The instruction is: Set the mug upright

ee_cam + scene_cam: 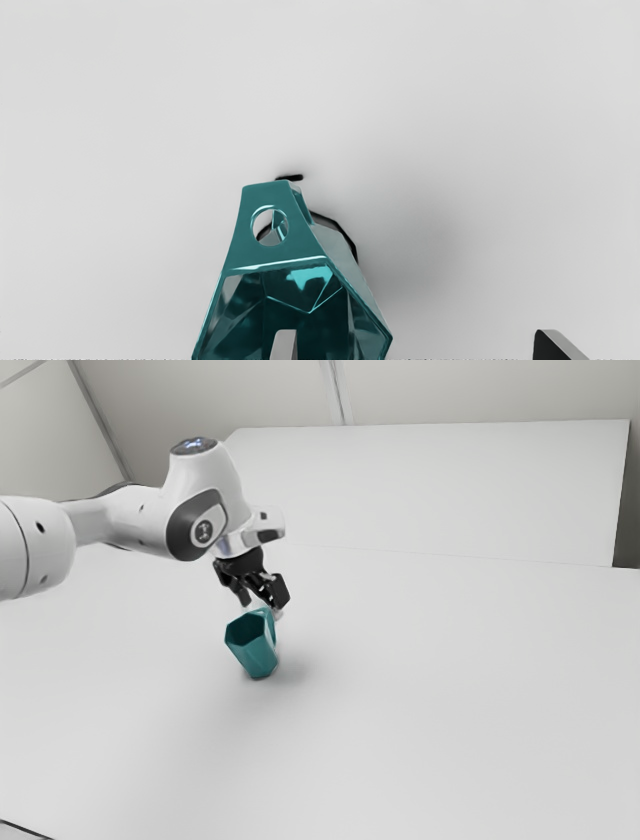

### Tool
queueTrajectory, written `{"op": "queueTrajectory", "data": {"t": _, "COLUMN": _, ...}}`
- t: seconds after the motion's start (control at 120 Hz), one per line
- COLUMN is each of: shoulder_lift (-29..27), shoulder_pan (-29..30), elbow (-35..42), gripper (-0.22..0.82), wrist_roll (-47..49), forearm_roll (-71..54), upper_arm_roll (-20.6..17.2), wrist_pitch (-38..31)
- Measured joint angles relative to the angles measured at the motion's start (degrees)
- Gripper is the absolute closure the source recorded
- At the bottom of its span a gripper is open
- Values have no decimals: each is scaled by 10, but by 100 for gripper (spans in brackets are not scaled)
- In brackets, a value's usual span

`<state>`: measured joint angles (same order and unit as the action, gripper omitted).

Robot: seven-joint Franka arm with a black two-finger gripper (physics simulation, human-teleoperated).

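My gripper (262, 604) stood wide, its two fingers well apart with nothing pinched between them. In the exterior view, I had the teal mug (256, 652) just off the fingertips, at about six o'clock from them, over the pale table (450, 710). Its body slanted in that view, the mouth (243, 630) toward eleven o'clock and the base toward five; from there I could not tell whether the base sat flat. The handle (270, 622) came off the rim side at about one o'clock, close under the fingers. On the wrist feed, I was looking down into the faceted mouth, and the handle, with a round hole through it, reached away from the fingertips. One finger (284, 346) overlapped the mug's opening; whether it dipped inside, I could not tell. The other finger (544, 347) was out past the mug's side, over the table. A soft shadow (292, 668) spread from the mug toward three o'clock in the exterior view. Farther out, my white arm (140, 518) came in from nine o'clock and bent down to the gripper. Beyond, toward one o'clock, lay a broad pale slab (430, 485), and past it, at twelve, a light wall (480, 390).
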<state>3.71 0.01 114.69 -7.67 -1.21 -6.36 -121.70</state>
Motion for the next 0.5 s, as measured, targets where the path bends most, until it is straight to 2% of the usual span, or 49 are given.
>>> {"op": "queueTrajectory", "data": {"t": 0.283, "shoulder_lift": -1, "shoulder_pan": 16, "elbow": -160, "gripper": 2, "wrist_roll": -1, "forearm_roll": 22, "upper_arm_roll": 4, "wrist_pitch": 130}}
{"op": "queueTrajectory", "data": {"t": 0.5, "shoulder_lift": -11, "shoulder_pan": 11, "elbow": -205, "gripper": 1, "wrist_roll": -3, "forearm_roll": 24, "upper_arm_roll": 3, "wrist_pitch": 216}}
